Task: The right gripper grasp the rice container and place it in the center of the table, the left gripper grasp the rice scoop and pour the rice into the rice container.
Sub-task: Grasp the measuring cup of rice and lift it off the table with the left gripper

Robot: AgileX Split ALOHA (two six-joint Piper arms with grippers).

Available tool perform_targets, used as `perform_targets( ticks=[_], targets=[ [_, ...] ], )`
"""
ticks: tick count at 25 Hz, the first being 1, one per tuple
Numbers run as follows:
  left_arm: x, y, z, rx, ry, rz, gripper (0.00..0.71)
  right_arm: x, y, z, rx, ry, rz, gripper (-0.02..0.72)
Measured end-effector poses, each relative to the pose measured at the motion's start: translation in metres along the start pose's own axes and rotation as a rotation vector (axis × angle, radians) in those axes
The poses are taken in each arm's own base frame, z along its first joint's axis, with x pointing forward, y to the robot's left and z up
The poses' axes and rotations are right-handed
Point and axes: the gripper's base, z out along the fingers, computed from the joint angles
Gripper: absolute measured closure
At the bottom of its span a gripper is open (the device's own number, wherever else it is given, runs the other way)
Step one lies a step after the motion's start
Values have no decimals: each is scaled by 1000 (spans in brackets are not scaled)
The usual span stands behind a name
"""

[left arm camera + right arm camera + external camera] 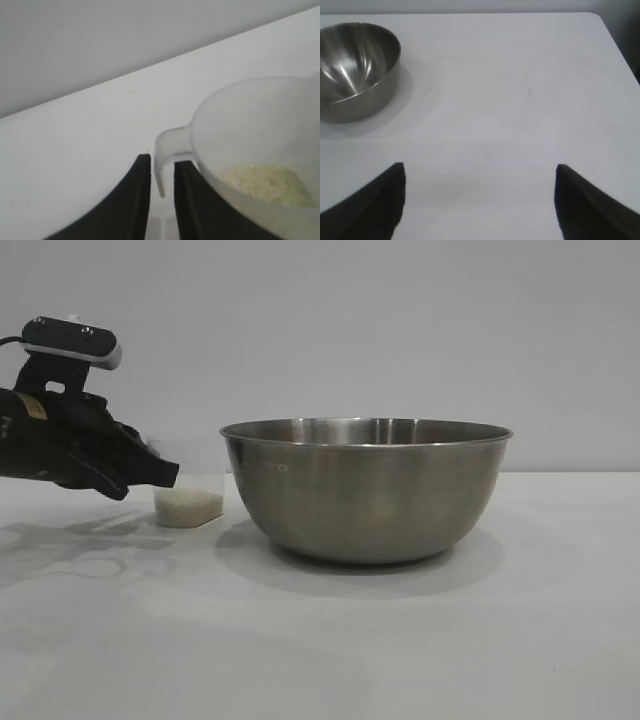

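The rice scoop [190, 506], a small frosted plastic cup, stands upright on the white table [400, 640] just left of the rice container [365, 490], a wide steel bowl. A low layer of rice [265, 182] lies inside the scoop [250, 120]. My left gripper [172, 475] reaches in from the left, and in the left wrist view its two black fingers [161, 161] stand close together with the scoop's side handle between them. My right gripper [480, 167] hangs wide open over bare table, well away from the rice container [355, 70], and is out of the exterior view.
The table's far edge and rounded corner [600, 20] show in the right wrist view. A plain grey wall stands behind the table. Bare table lies in front of the bowl and to its right.
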Motion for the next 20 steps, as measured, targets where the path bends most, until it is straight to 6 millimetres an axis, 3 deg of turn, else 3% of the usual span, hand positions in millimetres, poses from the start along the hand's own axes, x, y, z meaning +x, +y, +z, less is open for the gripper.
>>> perform_targets(
  ticks=[10, 11, 12, 13, 20],
  targets=[
    [0, -1, 0, 35, -6, 12, 595, 0, 0, 0, 0, 0, 0, 179],
    [0, -1, 0, 35, -6, 10, 663, 0, 0, 0, 0, 0, 0, 179],
    [0, -1, 0, 35, -6, 10, 659, 0, 0, 0, 0, 0, 0, 179],
    [0, -1, 0, 35, -6, 10, 710, 0, 0, 0, 0, 0, 0, 179],
    [-1, -1, 1, 34, -10, 10, 710, 0, 0, 0, 0, 0, 0, 179]
  ],
)
